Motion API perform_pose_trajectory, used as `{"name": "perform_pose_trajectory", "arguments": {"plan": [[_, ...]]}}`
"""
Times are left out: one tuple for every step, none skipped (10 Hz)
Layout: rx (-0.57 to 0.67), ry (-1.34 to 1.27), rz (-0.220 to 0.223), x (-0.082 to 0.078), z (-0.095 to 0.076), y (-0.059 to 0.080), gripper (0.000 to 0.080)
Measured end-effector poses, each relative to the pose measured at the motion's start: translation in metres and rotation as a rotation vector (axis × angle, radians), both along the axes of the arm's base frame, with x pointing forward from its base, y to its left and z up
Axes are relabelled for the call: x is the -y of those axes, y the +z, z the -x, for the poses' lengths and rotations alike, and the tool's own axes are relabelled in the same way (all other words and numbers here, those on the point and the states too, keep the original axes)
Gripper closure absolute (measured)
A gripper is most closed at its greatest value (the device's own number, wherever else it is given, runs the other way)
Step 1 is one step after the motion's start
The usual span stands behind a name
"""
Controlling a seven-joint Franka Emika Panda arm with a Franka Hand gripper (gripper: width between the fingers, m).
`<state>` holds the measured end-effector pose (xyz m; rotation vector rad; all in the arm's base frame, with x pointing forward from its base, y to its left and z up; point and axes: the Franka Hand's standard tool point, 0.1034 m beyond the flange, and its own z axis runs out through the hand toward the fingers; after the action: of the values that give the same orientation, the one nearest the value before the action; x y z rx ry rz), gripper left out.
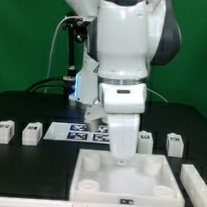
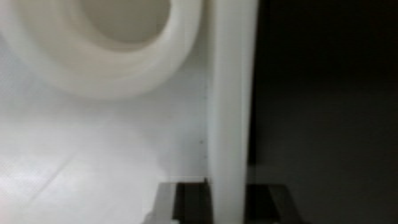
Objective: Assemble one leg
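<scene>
- Hand [image 1: 119,156] of the white Franka arm [image 1: 121,43] points straight down and sits low over the far part of the square panel [image 1: 126,183], its tips at or just inside the panel's back rim.
- From the exterior view, it cannot be told how far the hand is open or whether it has hold of anything.
- In the wrist view, two dark fingertips [image 2: 192,206] appear to stand on either side of a pale upright wall of the panel. Whether they press on it cannot be told.
- The wrist view also shows one round corner socket [image 2: 111,35] of the panel, blurred and very close, with the dark counter [image 2: 329,100] beyond the panel's edge.
- Four legs stand in a row on the counter behind the panel, all apart from the hand: the outer left leg [image 1: 1,132] and inner left leg [image 1: 31,134] on the exterior view's left, the inner right leg [image 1: 145,142] and outer right leg [image 1: 174,145] on its right.
- The inner right leg is nearest the hand, just beside it.
- The marker board [image 1: 87,133] lies flat between the two pairs of legs, partly behind the hand. Its black-and-white square tags are too small to read.
</scene>
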<state>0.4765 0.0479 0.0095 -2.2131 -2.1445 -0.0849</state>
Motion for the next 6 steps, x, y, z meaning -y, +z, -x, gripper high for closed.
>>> {"name": "perform_pose_trajectory", "arguments": {"plan": [[0.004,0.005,-0.007,-0.007,-0.0026,-0.0002,0.0739],[0.011,0.011,-0.013,-0.0128,-0.0062,-0.0003,0.0739],[0.016,0.014,-0.017,-0.0154,-0.009,-0.0003,0.0739],[0.027,0.014,-0.018,-0.0162,-0.0109,-0.0005,0.0739],[0.03,0.014,-0.019,-0.0169,-0.0111,-0.0009,0.0739],[0.036,0.013,-0.02,-0.0168,-0.0112,-0.0009,0.0739]]}}
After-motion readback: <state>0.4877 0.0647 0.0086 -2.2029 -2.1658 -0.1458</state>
